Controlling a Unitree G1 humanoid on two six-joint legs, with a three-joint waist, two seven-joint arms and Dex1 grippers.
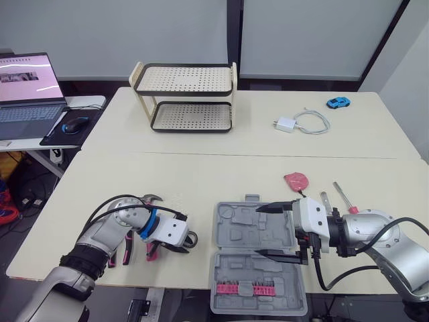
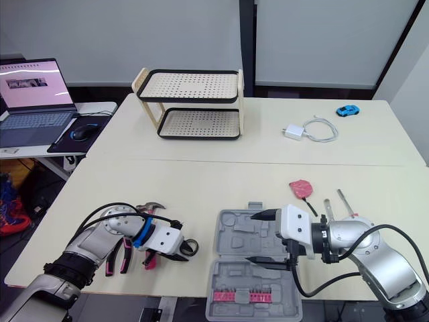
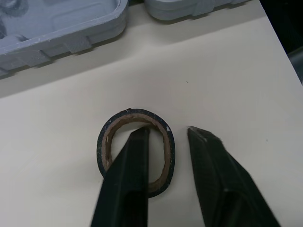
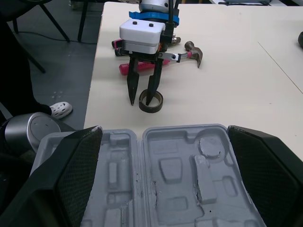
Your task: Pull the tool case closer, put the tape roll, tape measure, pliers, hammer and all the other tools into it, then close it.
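Down low, left fingers (image 3: 127, 189) apart astride the wall of the tape roll (image 3: 137, 113), one inside, one just outside

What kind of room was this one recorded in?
Probably an office or lab workroom: long cream tables pushed together, an open laptop with a black mouse on a white side desk, and a white charger with cable lying out.

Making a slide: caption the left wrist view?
Left gripper straddling the wall of the tape roll, one finger inside the ring, tool case beyond.
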